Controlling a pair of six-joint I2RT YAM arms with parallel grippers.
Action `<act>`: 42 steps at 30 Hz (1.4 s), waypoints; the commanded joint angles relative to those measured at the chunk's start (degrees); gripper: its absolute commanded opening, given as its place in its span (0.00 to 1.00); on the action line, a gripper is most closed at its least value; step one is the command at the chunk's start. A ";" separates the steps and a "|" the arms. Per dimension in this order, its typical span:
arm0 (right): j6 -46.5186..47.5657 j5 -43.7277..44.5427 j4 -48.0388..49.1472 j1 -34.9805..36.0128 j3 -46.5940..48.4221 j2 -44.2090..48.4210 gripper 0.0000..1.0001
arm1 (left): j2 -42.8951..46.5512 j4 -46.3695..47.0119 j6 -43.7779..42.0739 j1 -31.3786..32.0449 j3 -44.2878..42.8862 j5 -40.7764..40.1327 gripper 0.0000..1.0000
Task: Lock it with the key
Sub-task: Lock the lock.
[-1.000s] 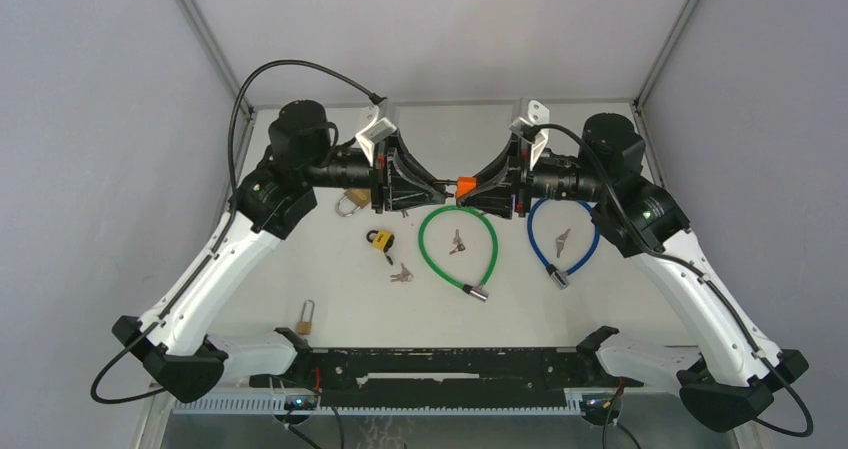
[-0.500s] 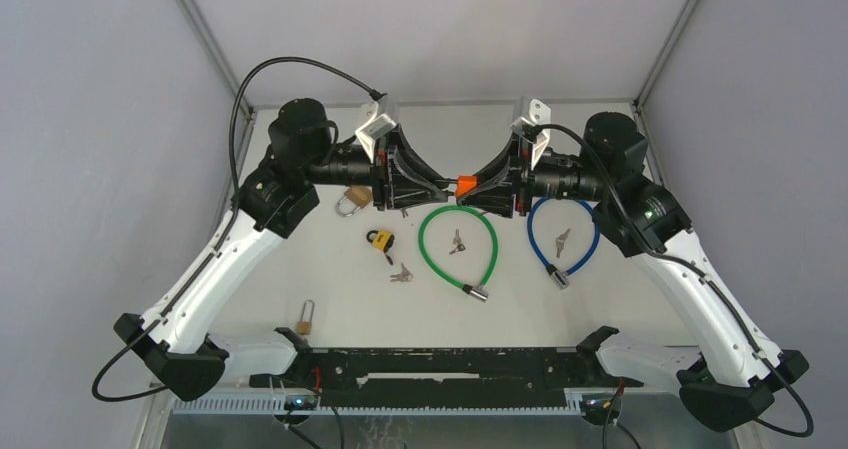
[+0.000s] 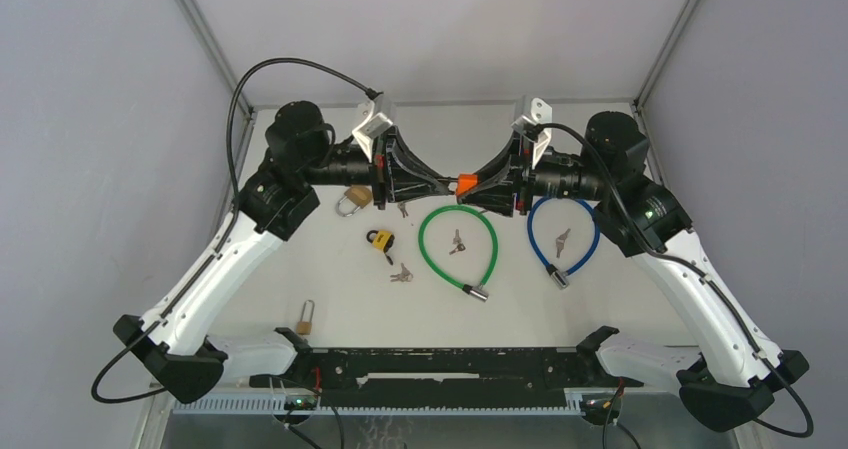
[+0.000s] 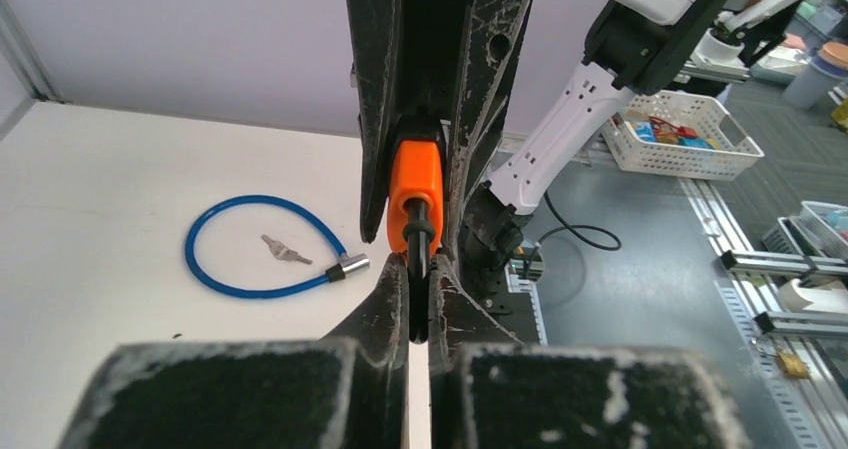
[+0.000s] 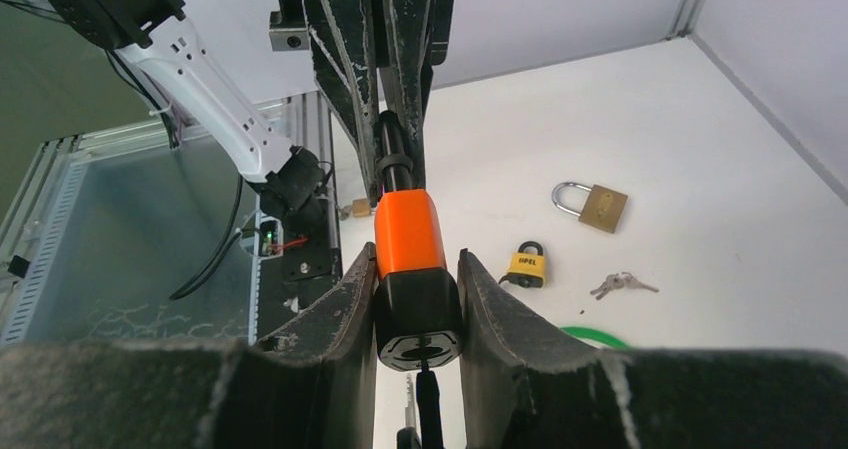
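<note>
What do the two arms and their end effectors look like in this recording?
The left arm and right arm have white link shells with black joints and bases. The left end effector and right end effector are black and wedge-shaped, with scuffed, white-scratched fingers. A loose black cable loops above the left arm.

Pale grey walls (image 3: 90, 89) enclose a white table (image 3: 520, 314) — aluminium posts (image 3: 205, 39) at the far corners, even light.
</note>
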State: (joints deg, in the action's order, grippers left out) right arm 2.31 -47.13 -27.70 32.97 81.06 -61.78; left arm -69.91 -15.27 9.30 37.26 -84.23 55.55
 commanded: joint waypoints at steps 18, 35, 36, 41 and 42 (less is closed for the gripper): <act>-20.08 -14.80 29.93 -9.29 -6.81 3.25 0.99 | 7.60 30.76 11.40 0.13 11.45 -5.24 0.00; -29.83 -12.73 38.86 -7.48 -6.79 0.43 0.57 | 7.62 31.34 11.48 0.23 12.07 -4.84 0.00; -29.89 -12.69 39.05 -7.35 -6.87 0.43 0.57 | 7.70 31.28 11.59 0.27 12.00 -4.77 0.00; -29.36 -12.19 38.88 -6.33 -6.80 0.10 0.53 | 7.53 31.28 11.83 0.32 12.02 -4.86 0.00; -29.32 -12.15 38.65 -6.25 -6.86 0.02 0.53 | 7.51 31.34 11.87 0.41 12.00 -4.91 0.00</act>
State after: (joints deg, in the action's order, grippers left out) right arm -26.33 -60.36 8.99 25.85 73.76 -61.93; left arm -62.92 11.49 20.01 37.28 -72.86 50.87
